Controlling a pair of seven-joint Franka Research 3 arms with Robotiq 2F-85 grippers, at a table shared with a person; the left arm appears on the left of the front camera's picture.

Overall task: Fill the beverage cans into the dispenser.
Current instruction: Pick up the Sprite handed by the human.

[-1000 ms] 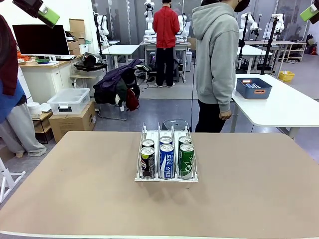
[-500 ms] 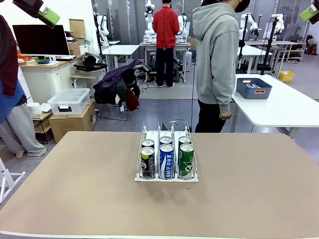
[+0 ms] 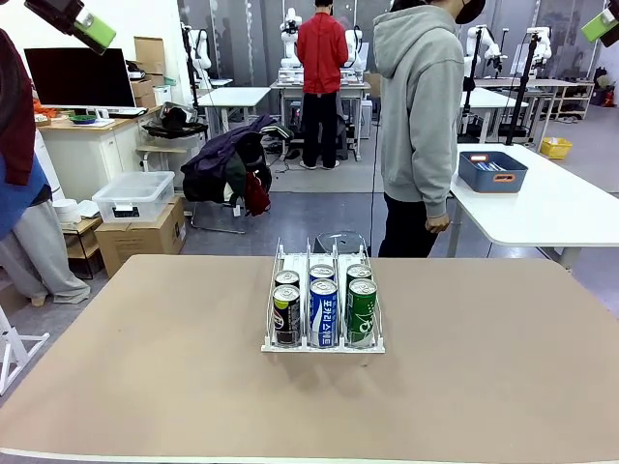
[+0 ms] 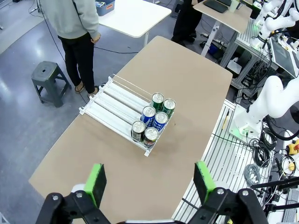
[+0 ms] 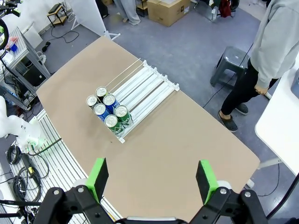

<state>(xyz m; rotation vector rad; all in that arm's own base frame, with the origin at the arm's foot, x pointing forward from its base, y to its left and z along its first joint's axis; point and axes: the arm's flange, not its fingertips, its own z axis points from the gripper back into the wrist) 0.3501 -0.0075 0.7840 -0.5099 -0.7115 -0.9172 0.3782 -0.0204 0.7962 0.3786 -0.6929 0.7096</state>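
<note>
2 black cans (image 3: pixel 286 317), 2 blue cans (image 3: pixel 324 315), 2 green cans (image 3: pixel 362 314), 6 total. 1 dispenser (image 3: pixel 322 345), 3 lanes, 2 cans per lane. 3 people (image 3: pixel 418 116) in front view. 1 stool (image 4: pixel 46 79).

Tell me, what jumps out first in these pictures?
Six beverage cans stand two deep in the three lanes of the clear dispenser in the middle of the table: black, blue and green in front. A person in a grey hoodie stands beyond the far edge, while the left gripper and right gripper hang open high above it.
</note>
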